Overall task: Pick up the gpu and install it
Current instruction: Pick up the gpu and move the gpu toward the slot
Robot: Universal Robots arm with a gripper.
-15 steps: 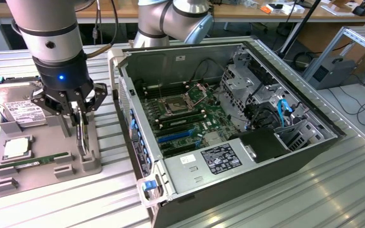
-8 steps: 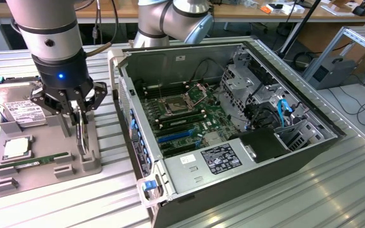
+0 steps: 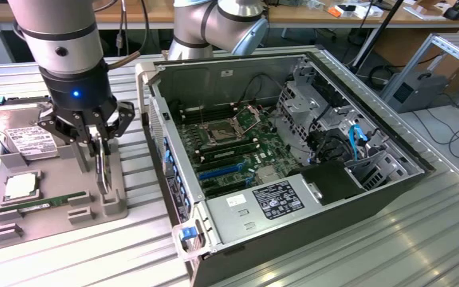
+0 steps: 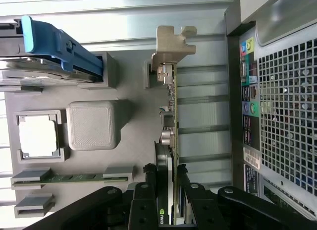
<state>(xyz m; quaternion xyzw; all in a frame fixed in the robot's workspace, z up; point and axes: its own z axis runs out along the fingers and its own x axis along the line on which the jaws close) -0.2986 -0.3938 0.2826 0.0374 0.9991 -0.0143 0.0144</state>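
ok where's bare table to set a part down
Free: ribbed table on the camera side of the tray, and at the exterior view's right of the case. Crowded: the tray, most at its case-side edge where the tool holds the gpu.

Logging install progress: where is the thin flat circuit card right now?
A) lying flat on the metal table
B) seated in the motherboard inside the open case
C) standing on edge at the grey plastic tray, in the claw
C: the thin flat circuit card stands on edge at the grey plastic tray, with the claw clamped on it.
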